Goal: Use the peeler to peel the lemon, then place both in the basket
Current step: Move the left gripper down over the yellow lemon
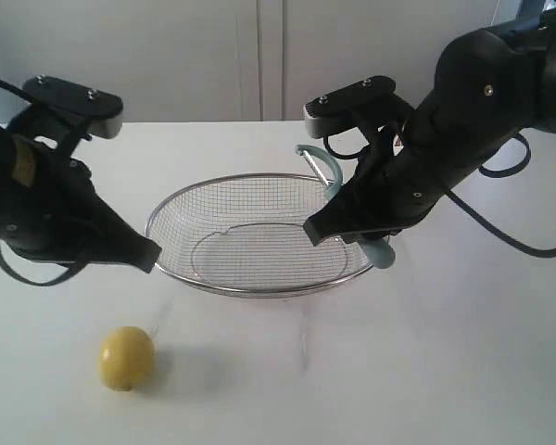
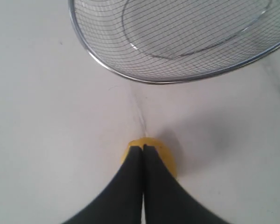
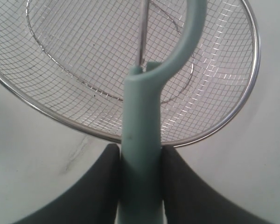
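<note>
Lemon: nearest to us we log a small, round, smooth yellow lemon (image 1: 126,358). It sits on the white worktop (image 1: 426,371), in front of the basket towards the left, apart from it and outside it. The side we see is plain yellow.

Left pincer: the black left pincer (image 1: 150,255) hangs above the worktop just beside the basket's left rim. Its two fingers (image 2: 130,186) are pressed flat together with nothing between them. We see it clear of the lemon in the exterior view; in the left wrist view the fruit shows as a rounded yellow top behind the tips.

Basket: the wide, shallow oval basket of fine silver wire mesh with a thick metal rim (image 1: 224,180) stands mid-worktop. We see nothing lying inside it.

Right pincer: the black right pincer (image 1: 317,230) is over the basket's right side and clamps the peeler's handle between its fingers.

Peeler: the slim peeler with a pale teal handle and curved head (image 1: 326,171) is held above the mesh. Its head reaches out past the fingertips, and the handle's end sticks out behind them near the right rim.
</note>
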`<state>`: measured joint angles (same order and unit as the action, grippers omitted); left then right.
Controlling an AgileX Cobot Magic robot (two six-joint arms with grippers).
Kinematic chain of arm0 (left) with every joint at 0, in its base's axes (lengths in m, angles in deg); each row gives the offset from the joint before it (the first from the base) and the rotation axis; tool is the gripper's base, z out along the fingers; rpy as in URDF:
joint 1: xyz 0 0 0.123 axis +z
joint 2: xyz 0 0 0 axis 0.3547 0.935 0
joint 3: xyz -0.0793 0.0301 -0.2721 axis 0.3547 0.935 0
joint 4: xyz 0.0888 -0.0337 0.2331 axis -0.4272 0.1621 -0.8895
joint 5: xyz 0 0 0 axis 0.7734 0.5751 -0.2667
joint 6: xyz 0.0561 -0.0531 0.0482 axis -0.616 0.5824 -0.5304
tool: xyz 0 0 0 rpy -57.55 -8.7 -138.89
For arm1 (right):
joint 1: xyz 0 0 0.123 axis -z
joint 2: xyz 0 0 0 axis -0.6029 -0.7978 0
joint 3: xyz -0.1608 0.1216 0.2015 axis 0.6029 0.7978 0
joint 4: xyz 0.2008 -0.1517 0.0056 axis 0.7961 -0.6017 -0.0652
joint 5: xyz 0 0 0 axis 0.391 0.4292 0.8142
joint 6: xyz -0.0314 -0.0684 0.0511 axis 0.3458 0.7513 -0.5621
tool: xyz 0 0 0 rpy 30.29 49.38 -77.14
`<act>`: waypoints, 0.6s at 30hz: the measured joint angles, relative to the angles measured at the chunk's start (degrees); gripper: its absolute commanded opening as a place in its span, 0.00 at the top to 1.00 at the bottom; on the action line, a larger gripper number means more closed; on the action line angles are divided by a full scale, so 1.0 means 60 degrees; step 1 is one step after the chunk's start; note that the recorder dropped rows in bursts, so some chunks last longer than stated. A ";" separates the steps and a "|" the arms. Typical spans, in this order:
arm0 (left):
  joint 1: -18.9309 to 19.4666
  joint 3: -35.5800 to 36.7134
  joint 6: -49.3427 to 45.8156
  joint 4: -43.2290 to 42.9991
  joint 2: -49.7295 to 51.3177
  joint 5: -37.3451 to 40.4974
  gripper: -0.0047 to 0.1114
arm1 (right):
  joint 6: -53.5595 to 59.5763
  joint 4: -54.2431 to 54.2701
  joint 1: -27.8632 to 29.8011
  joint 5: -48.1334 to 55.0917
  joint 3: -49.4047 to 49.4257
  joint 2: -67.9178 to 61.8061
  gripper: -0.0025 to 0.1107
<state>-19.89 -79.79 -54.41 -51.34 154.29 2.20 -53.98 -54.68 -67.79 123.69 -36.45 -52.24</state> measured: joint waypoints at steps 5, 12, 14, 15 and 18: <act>-0.0135 0.0000 0.0828 -0.0526 0.0818 0.0202 0.96 | -0.0137 0.0000 0.0000 0.0000 0.0000 0.0000 0.98; -0.0135 0.0000 0.2423 -0.0547 0.1454 0.0624 0.76 | -0.0155 0.0000 0.0000 0.0000 0.0000 0.0000 0.98; -0.0135 0.0000 0.2846 -0.0547 0.1608 0.0710 0.66 | -0.0155 0.0000 0.0000 0.0000 0.0000 0.0000 0.98; -0.0135 0.0000 0.3014 -0.0547 0.1642 0.0728 0.57 | -0.0155 0.0000 0.0000 0.0000 0.0000 0.0000 0.98; -0.0135 0.0000 0.3487 -0.0512 0.1776 0.0728 0.36 | -0.0155 0.0000 0.0000 0.0000 0.0000 0.0000 0.98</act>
<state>-20.70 -79.79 -33.48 -54.41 164.95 6.57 -54.91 -54.68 -67.79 123.69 -36.45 -52.24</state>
